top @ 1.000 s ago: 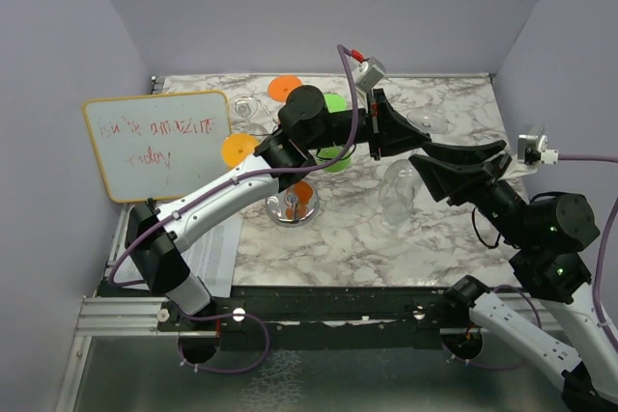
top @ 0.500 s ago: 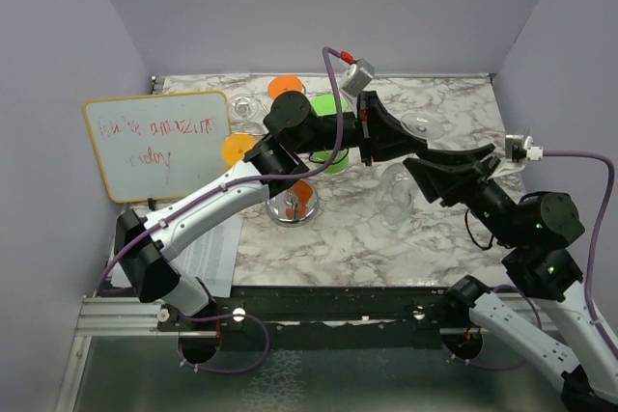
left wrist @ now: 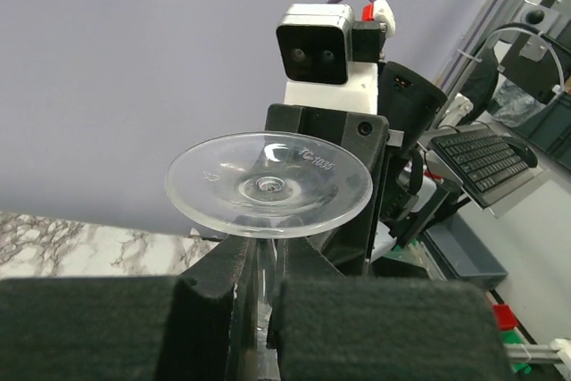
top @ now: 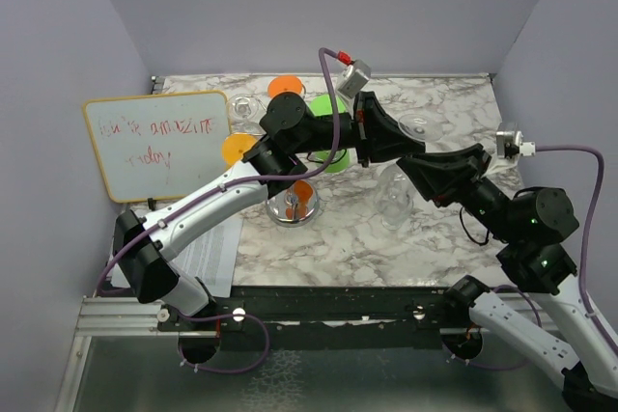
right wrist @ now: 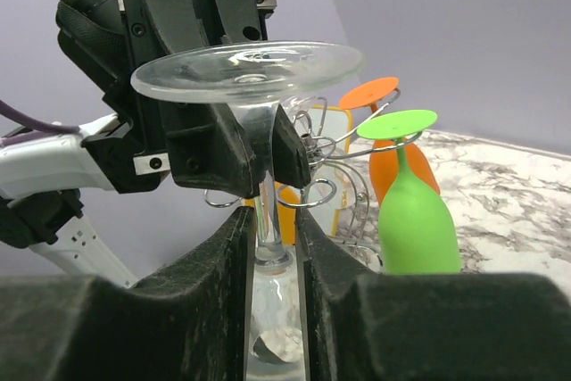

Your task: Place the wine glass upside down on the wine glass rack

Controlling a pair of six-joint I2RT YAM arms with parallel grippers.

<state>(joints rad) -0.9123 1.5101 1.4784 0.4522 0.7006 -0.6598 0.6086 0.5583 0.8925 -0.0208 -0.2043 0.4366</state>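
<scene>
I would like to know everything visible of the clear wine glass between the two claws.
The wine glass is clear, colourless glass, held upside down: flat round foot on top, thin stem, bowl hanging below. The right claw is closing on the stem low, near the bowl. The left claw flanks the stem just under the foot; whether it presses cannot be told. The glass is apart from the wine glass rack, not yet hung.

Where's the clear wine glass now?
Top view, right of centre: wine glass held inverted, stem between left tool and right tool, right of the wine glass rack.

Whiteboard (top: 156, 145) "amazing today", wine glass (left wrist: 268, 186) foot "TC-1035"
</scene>
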